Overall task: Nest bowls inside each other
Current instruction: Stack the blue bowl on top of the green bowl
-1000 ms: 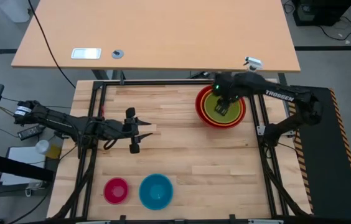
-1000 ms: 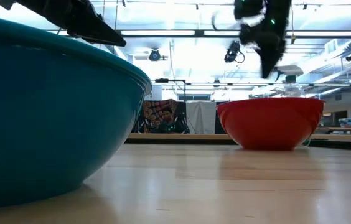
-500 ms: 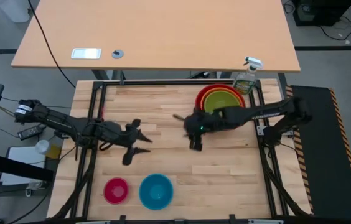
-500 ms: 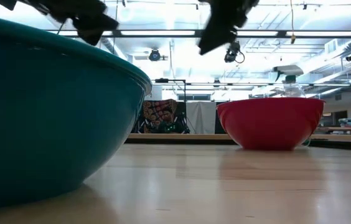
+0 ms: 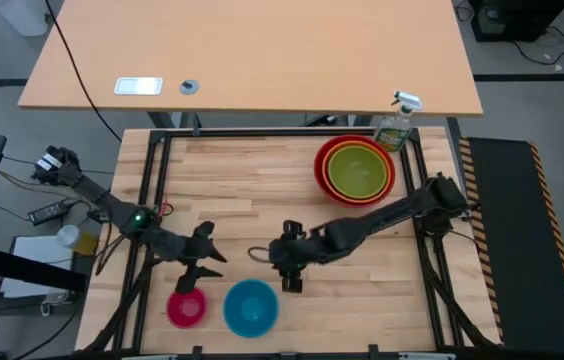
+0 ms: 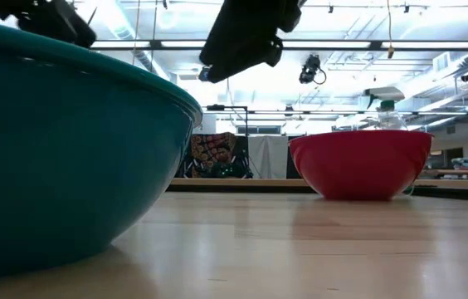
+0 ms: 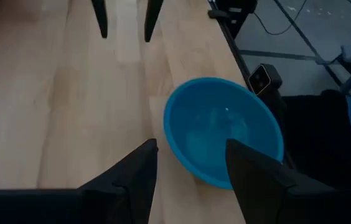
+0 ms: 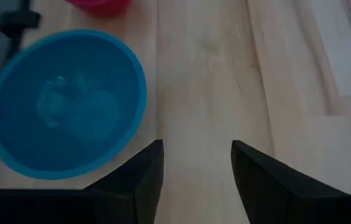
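A red bowl at the far right holds an orange bowl and a lime green bowl nested in it. The blue bowl and the pink bowl rest side by side on their bases at the near edge. My left gripper hovers open just beyond the pink bowl, facing the blue bowl. My right gripper hovers open beyond and to the right of the blue bowl, with bare table between its fingers. In the low view the blue bowl fills the left and the red bowl stands at the right.
A clear spray bottle stands at the far right corner behind the red bowl. A black frame runs around the wooden table. A second table lies beyond. The middle of the table shows bare wood.
My right gripper has swung from above the nested bowls toward the near edge and the left, sinking and tipping down, and now hovers by the blue bowl. My left gripper has gone toward the near edge, toward the pink bowl, and has turned about.
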Tool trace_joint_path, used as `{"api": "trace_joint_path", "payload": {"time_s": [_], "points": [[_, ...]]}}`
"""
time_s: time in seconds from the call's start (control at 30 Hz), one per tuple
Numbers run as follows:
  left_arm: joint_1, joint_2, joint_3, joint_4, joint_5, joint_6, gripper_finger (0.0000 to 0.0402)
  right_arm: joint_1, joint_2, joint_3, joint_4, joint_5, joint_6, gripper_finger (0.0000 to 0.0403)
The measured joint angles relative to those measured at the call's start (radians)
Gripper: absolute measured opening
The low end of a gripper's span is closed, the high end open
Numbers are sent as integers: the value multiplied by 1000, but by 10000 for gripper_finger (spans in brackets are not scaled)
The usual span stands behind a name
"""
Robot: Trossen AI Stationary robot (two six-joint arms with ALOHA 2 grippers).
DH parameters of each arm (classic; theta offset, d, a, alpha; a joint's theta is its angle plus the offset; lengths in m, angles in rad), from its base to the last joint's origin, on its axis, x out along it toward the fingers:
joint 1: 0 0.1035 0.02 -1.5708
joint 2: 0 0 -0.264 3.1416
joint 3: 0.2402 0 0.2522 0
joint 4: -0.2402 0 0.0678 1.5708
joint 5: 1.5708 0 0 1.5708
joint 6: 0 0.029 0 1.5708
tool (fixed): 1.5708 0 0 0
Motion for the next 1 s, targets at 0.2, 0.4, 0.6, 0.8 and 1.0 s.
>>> {"api": "trace_joint_path", "payload": {"time_s": [0.2,0.4,0.6,0.8,1.0], "points": [[-53,0,0,-36,-54,-56,192,28,72,85,-46,17,62,194],[-60,2,-8,-55,-66,-71,192,40,163,108,9,-3,146,195],[-60,2,-8,-61,-66,-60,192,44,185,107,64,-30,258,195],[-59,2,-8,-61,-66,-60,192,65,185,107,72,-14,275,195],[-59,3,-8,-61,-67,-60,192,78,231,100,108,-12,271,194]]}}
